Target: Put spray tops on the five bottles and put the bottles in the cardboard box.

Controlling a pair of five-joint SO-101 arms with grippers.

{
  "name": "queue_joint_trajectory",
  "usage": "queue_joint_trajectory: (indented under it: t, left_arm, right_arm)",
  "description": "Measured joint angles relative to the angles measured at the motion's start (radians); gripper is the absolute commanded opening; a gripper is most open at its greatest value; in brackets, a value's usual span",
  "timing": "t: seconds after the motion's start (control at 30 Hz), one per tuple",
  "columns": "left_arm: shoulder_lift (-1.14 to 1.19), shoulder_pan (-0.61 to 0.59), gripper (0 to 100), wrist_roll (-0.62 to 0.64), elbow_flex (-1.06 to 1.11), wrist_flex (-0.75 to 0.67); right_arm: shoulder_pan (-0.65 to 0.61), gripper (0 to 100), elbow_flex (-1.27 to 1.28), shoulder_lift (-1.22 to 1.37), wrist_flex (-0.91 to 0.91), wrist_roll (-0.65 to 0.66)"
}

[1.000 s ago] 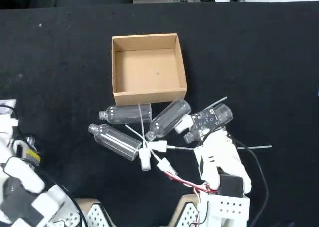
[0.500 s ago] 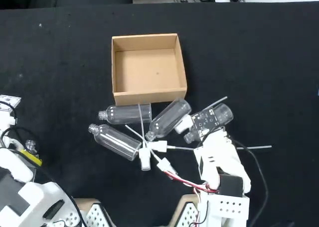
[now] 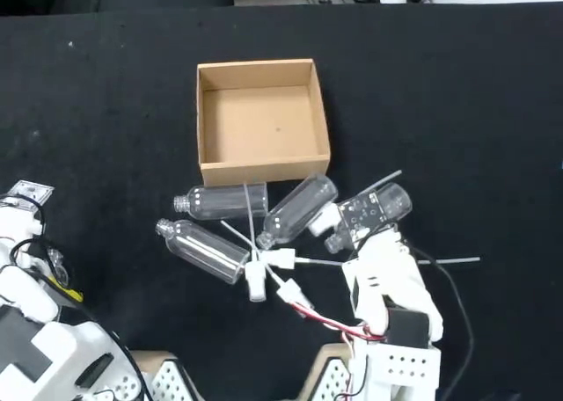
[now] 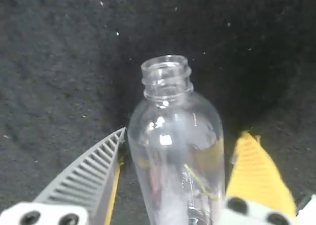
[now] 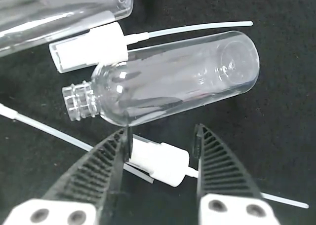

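left gripper (image 4: 183,132) closing on an open-necked bottle (image 4: 174,121), right gripper (image 5: 162,133) half open
its jaws straddle a spray top (image 5: 159,161) lying just beside a capless bottle (image 5: 173,82); three other bottles (image 3: 220,200) lie just before the cardboard box (image 3: 262,168), loose spray tops (image 3: 281,259) among them.

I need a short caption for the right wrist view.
Open right pincer above a spray top beside an uncapped bottle.

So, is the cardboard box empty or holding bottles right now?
Empty: the cardboard box shows only its bare brown floor in the high view, nothing inside.
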Motion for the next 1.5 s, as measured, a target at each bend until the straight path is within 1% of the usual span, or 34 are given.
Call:
queue_joint_trajectory:
  t: [0.2, 0.3, 0.43, 0.5, 0.6, 0.7, 0.8, 0.9, 1.03, 1.17, 1.3, 1.4, 1.5]
  left_arm:
    - [0.0, 0.002, 9, 0.0, 0.0, 0.003]
    - [0.0, 0.002, 5, -0.002, 0.0, 0.006]
    - [0.0, 0.002, 4, -0.002, 0.0, 0.014]
    - [-0.011, 0.002, 4, 0.02, -0.002, 0.06]
    - [-0.084, 0.002, 4, 0.095, -0.018, 0.126]
    - [-0.215, 0.002, 4, 0.196, -0.035, 0.155]
    - [-0.334, 0.023, 4, 0.301, -0.035, 0.163]
    - [-0.408, 0.074, 4, 0.413, -0.009, 0.164]
    - [-0.433, 0.147, 4, 0.512, 0.025, 0.164]
    - [-0.433, 0.183, 4, 0.545, 0.026, 0.164]
    - [-0.433, 0.183, 4, 0.551, 0.026, 0.164]
    - [-0.433, 0.183, 4, 0.551, 0.026, 0.164]
    - [-0.433, 0.183, 4, 0.551, 0.026, 0.164]
  right_arm:
    - [0.0, 18.7, 0.0, 0.0, 0.0, 0.0]
    - [0.0, 18.7, 0.0, 0.0, 0.0, 0.0]
    - [0.0, 18.7, -0.002, 0.0, 0.0, 0.0]
    - [0.0, 18.7, -0.031, 0.0, 0.0, 0.0]
    - [0.0, 18.7, -0.114, 0.0, 0.0, 0.0]
    - [-0.012, 18.7, -0.192, 0.0, 0.002, 0.012]
    - [-0.094, 18.7, -0.241, 0.0, 0.043, 0.052]
    - [-0.189, 18.7, -0.288, 0.021, 0.071, 0.061]
    - [-0.334, 18.7, -0.356, 0.195, 0.075, 0.046]
    - [-0.506, 18.7, -0.396, 0.411, 0.075, 0.026]
    - [-0.671, 18.7, -0.43, 0.595, 0.074, -0.055]
    - [-0.761, 18.7, -0.453, 0.692, 0.066, -0.098]
    - [-0.824, 18.7, -0.454, 0.747, 0.061, -0.124]
